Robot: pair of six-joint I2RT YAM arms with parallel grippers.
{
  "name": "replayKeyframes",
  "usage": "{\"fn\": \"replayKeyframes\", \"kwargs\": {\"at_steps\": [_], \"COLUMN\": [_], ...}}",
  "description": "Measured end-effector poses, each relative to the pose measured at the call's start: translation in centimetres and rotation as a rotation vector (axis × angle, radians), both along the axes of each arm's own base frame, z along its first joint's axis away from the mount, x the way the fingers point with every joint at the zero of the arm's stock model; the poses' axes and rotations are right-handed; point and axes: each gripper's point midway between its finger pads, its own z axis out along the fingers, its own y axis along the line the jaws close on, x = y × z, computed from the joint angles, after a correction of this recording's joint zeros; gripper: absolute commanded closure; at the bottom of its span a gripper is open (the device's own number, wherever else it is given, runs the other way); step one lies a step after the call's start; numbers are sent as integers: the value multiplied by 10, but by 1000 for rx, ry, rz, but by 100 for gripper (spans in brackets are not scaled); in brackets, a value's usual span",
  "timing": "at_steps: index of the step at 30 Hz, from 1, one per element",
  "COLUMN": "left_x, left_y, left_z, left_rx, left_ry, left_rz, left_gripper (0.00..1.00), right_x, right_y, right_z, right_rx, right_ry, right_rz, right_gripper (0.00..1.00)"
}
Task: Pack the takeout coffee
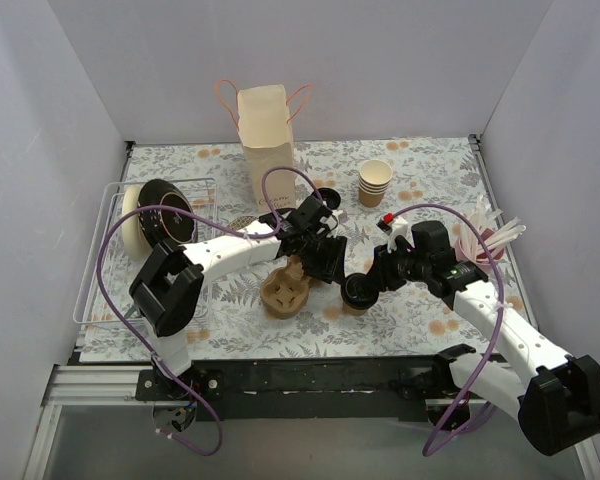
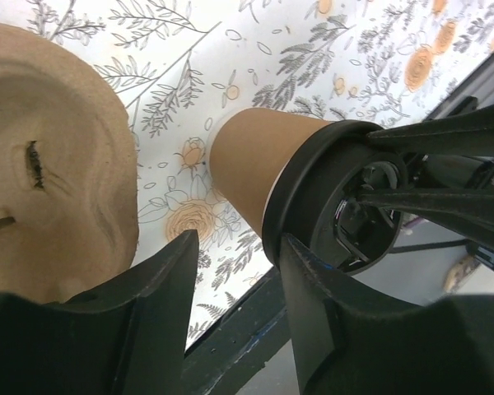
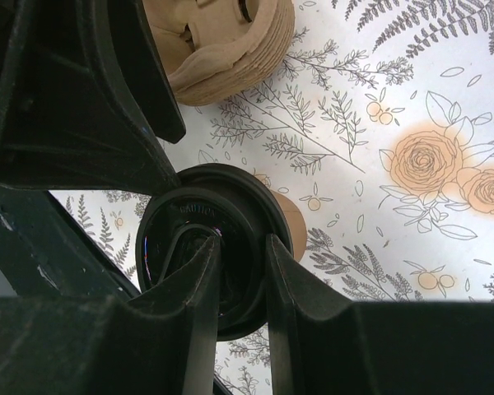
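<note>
The takeout coffee, a tan paper cup with a black lid, stands on the floral table just right of the brown pulp cup carrier. My right gripper is over it, its jaws closed on the lid's rim, one finger in the lid's recess and one outside. My left gripper is open and empty between carrier and cup, its right finger beside the lid. The carrier also shows in the left wrist view and in the right wrist view.
A paper bag with handles stands at the back. A stack of lidless cups and a loose black lid lie behind my grippers. A wire rack with dishes is at the left, and a pink holder of straws at the right.
</note>
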Motion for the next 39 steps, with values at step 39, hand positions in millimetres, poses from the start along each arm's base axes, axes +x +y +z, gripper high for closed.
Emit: {"fn": "replayKeyframes", "kwargs": {"at_steps": [39], "left_x": [0], "left_y": [-1], "left_z": [51], "left_rx": [-46], "left_ry": [14], "left_rz": [64], "left_gripper": [48], "right_x": [15], "right_y": [6], "right_z": [10], "right_rx": [-50], "right_ry": [-102], "right_rz": [135], "right_gripper": [44]}}
